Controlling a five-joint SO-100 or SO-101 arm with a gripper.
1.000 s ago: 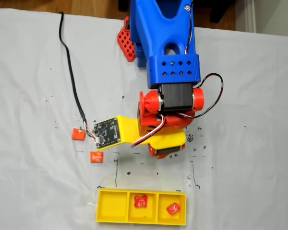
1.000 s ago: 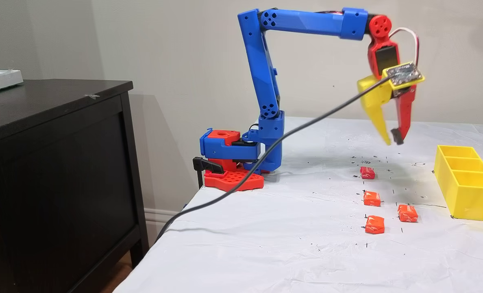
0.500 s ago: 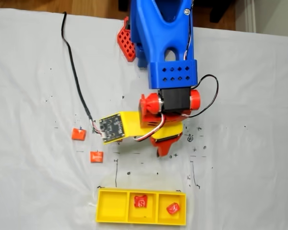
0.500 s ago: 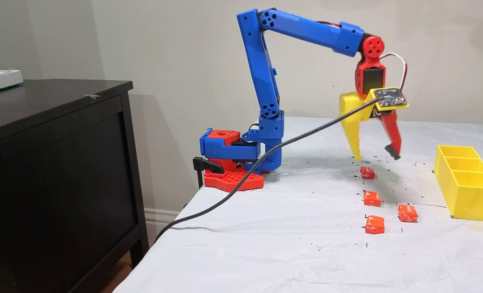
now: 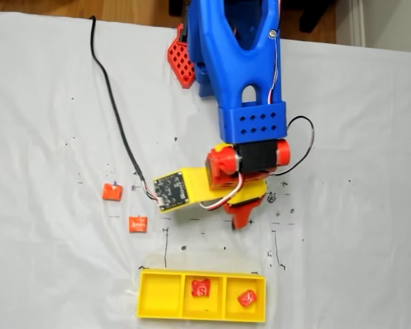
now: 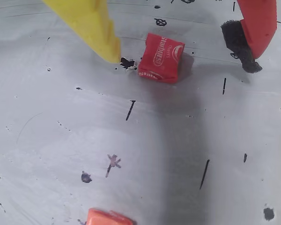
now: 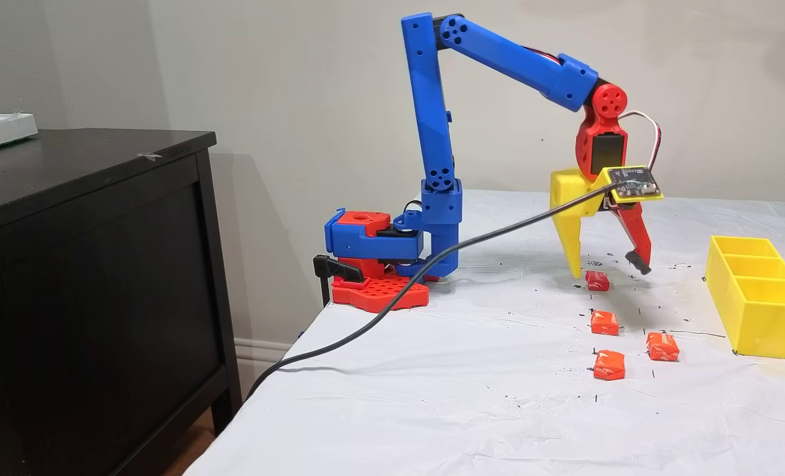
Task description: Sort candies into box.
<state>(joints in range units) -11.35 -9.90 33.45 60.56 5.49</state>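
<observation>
Gripper (image 6: 182, 49) stands with fingers spread apart, yellow finger (image 6: 91, 26) left, red Starburst candy (image 6: 160, 58) lying on the white table cover (image 6: 145, 150) between them, red padded finger (image 6: 253, 28) right, neither touching it.

A red square candy (image 6: 160, 57) is wrapped in glossy, crinkled foil printed in white. The gripper (image 6: 180, 58) is formed of smooth matt plastic, one finger yellow (image 6: 89, 23), the other red (image 6: 258, 21) and tipped with a rough black foam pad (image 6: 239, 43). The table is covered by a thin white sheet (image 7: 432, 396), slightly sheened, wrinkled and ink-flecked. A long yellow three-compartment tray (image 7: 756, 311) is seen in bright, smooth plastic. A dark cabinet (image 7: 88, 264) is finished in matt wood.
</observation>
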